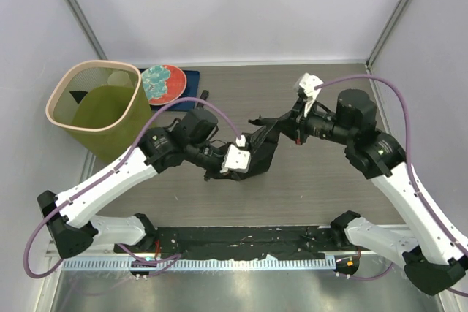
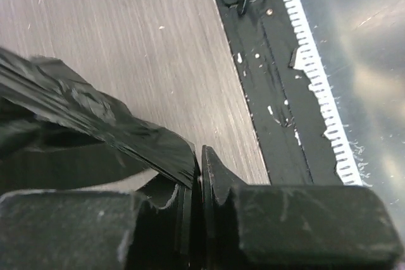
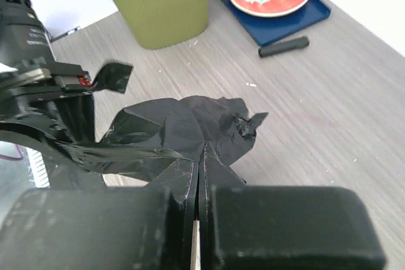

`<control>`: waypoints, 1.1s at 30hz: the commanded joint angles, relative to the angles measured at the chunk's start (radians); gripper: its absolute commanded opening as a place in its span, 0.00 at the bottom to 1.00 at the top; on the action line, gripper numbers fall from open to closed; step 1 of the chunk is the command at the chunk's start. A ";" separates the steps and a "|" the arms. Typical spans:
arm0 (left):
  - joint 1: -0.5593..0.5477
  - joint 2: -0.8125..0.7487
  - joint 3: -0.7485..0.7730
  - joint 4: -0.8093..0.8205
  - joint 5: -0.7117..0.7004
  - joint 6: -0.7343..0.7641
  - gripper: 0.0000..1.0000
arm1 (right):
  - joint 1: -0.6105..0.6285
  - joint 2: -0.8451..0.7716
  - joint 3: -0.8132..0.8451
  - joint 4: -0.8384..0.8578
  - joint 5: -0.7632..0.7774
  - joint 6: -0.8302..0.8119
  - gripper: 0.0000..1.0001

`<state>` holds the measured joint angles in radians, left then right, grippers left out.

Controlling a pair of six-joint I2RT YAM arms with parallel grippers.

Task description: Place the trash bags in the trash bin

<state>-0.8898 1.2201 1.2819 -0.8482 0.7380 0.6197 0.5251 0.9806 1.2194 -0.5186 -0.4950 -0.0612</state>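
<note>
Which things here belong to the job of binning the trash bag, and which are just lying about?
Part of the job: bag; bin; left hand and right hand, both shut on the bag.

Lying about: plate; mat under the plate; stick beside the mat.

Top external: fixed high behind near edge, looking down, whole desk (image 1: 329, 188) in frame. Left wrist: close, low, facing near edge. Right wrist: close, facing far-left corner, trash bin (image 3: 158, 4). All three share trash bags (image 1: 257, 153).
</note>
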 commanded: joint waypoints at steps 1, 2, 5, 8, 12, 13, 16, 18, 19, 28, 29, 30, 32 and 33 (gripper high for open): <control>-0.024 -0.011 0.013 -0.101 -0.181 0.060 0.20 | -0.011 -0.072 0.003 0.132 0.076 -0.031 0.01; -0.023 -0.024 0.022 -0.076 -0.204 0.043 0.24 | -0.011 -0.082 -0.014 0.144 0.050 -0.031 0.01; 0.038 -0.076 0.031 0.013 -0.104 -0.064 0.43 | -0.011 -0.117 -0.041 0.176 0.013 -0.041 0.01; 0.142 -0.128 0.036 0.140 -0.013 -0.262 0.57 | -0.011 -0.135 -0.050 0.187 0.001 -0.075 0.01; 0.239 -0.148 0.059 0.235 0.070 -0.408 0.58 | -0.011 -0.140 -0.044 0.180 -0.010 -0.100 0.01; 0.241 -0.146 0.065 0.244 0.077 -0.437 0.58 | -0.013 -0.138 -0.046 0.180 -0.008 -0.104 0.01; 0.241 -0.131 0.080 0.307 0.125 -0.506 0.58 | -0.011 -0.134 -0.047 0.190 -0.010 -0.106 0.01; 0.241 -0.122 0.089 0.340 0.149 -0.538 0.59 | -0.011 -0.134 -0.054 0.201 -0.010 -0.112 0.01; 0.241 -0.117 0.094 0.342 0.147 -0.538 0.62 | -0.011 -0.132 -0.051 0.197 -0.007 -0.115 0.01; 0.253 -0.037 0.162 0.346 0.224 -0.699 0.89 | -0.011 -0.117 -0.032 0.186 0.070 -0.190 0.01; 0.265 -0.048 0.130 0.456 0.207 -0.751 0.89 | -0.011 -0.114 -0.032 0.189 0.073 -0.184 0.01; 0.270 -0.050 0.114 0.498 0.183 -0.831 0.88 | -0.011 -0.111 -0.031 0.190 0.070 -0.181 0.01; 0.270 -0.042 0.088 0.570 0.158 -0.888 0.87 | -0.010 -0.108 -0.029 0.192 0.056 -0.178 0.01; 0.264 -0.025 0.086 0.581 0.146 -0.908 0.84 | -0.010 -0.105 -0.027 0.195 0.059 -0.177 0.01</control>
<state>-0.6312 1.1858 1.3922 -0.4603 0.9157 -0.0971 0.5148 0.8707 1.1664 -0.3809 -0.4431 -0.2230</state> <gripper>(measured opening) 0.875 0.028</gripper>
